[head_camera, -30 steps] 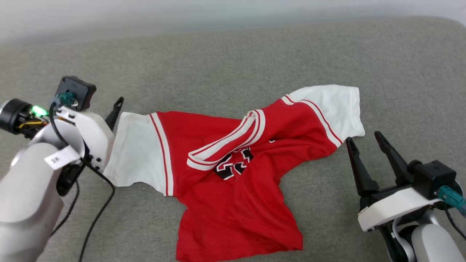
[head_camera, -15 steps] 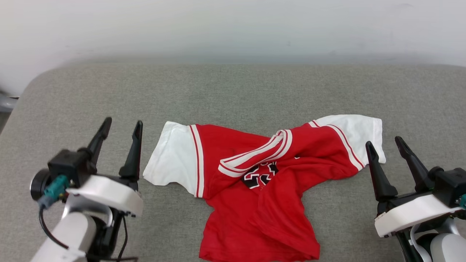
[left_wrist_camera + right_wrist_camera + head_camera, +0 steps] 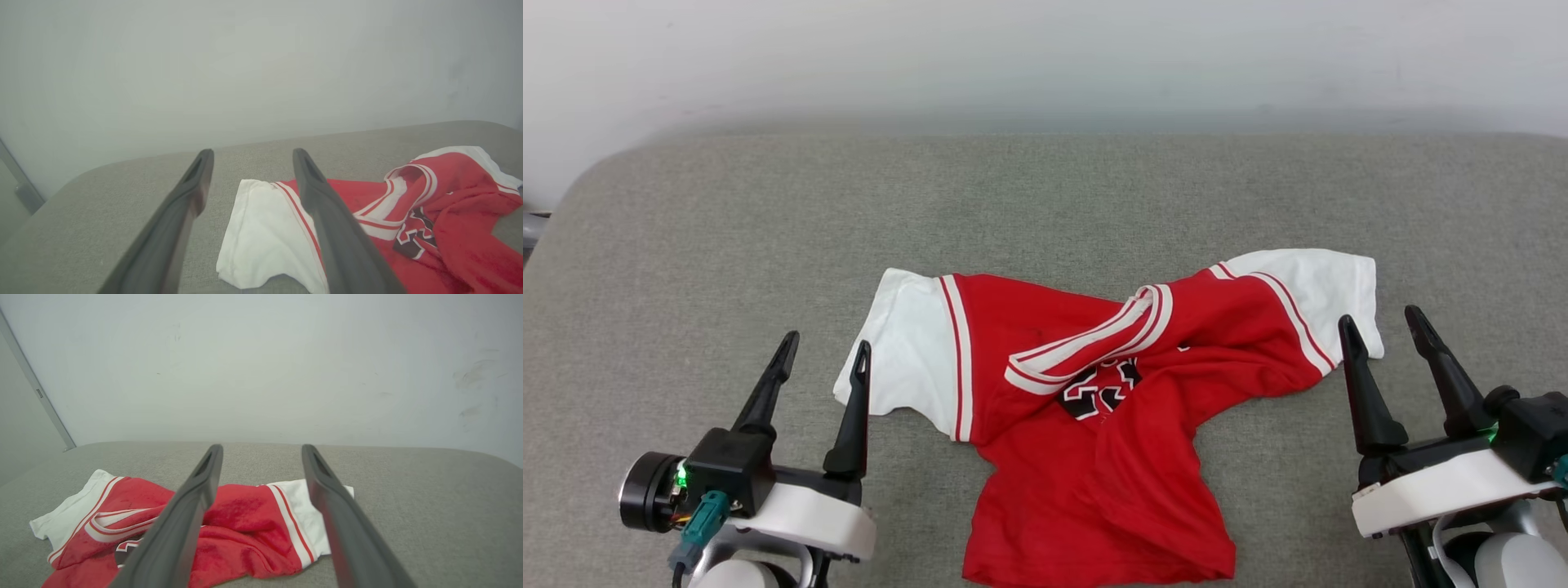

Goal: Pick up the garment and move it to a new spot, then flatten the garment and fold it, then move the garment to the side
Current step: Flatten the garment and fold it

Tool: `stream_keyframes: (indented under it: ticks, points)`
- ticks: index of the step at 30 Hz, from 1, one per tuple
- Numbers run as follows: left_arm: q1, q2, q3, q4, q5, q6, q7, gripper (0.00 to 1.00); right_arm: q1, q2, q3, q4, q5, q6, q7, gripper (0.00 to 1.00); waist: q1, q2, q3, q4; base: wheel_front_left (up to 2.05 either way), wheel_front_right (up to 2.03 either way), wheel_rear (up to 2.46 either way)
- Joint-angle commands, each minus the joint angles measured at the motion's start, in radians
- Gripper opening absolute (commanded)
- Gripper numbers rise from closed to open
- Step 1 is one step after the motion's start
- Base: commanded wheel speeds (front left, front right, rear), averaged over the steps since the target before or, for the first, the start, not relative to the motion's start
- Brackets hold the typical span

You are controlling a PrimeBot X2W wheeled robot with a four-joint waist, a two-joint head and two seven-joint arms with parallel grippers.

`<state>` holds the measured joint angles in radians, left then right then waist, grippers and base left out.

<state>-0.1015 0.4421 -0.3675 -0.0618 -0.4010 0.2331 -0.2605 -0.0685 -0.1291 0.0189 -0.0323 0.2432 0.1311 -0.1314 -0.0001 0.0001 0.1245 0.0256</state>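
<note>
The garment, a red jersey T-shirt with white sleeves, striped trim and a black-and-white chest print, lies crumpled on the grey cushioned surface, collar folded across the chest. My left gripper stands open at the lower left, just short of the left white sleeve. My right gripper is open at the lower right, near the right white sleeve. In the left wrist view the garment lies ahead between and right of the fingers. The right wrist view shows the garment beyond its fingers.
A pale wall rises behind the surface's far edge. The surface's rounded left corner drops off beside a grey fitting. Bare grey cushion lies behind the garment and to both sides.
The head camera tilted up, so the wall came into view. My left arm swung from beside the left sleeve back to the lower left, fingers pointing forward. The garment stayed put.
</note>
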Motion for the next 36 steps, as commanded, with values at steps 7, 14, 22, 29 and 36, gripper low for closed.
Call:
stream_keyframes:
  ticks: [7,14,22,29,36]
  points:
    - [-0.057,0.038,-0.004,0.105,-0.038,-0.062,0.109,1.00,-0.019,0.004,0.006,-0.012,-0.010,-0.001,0.001,1.00,0.0001,-0.0001,0.061,-0.033,0.00,0.00,0.00]
    - [-0.155,0.126,-0.025,0.167,-0.079,-0.071,0.475,1.00,-0.036,0.008,0.012,-0.019,-0.015,-0.001,0.002,1.00,0.0001,-0.0001,0.138,-0.064,0.00,0.00,0.00]
    - [-0.190,0.171,-0.036,0.173,-0.121,-0.076,0.672,1.00,-0.055,0.016,0.032,-0.012,-0.017,-0.001,-0.013,1.00,0.0001,-0.0001,0.203,-0.093,0.00,0.00,0.00]
    - [-0.154,0.154,-0.089,0.259,-0.153,-0.113,0.755,0.31,-0.069,0.012,0.039,0.002,-0.027,-0.001,-0.020,1.00,0.0001,-0.0001,0.224,-0.107,0.00,0.00,0.00]
    - [-0.136,0.141,-0.053,0.248,-0.171,-0.094,0.676,0.00,-0.057,-0.012,0.012,0.018,-0.038,-0.001,0.002,1.00,0.0001,-0.0001,0.197,-0.092,0.00,0.00,0.00]
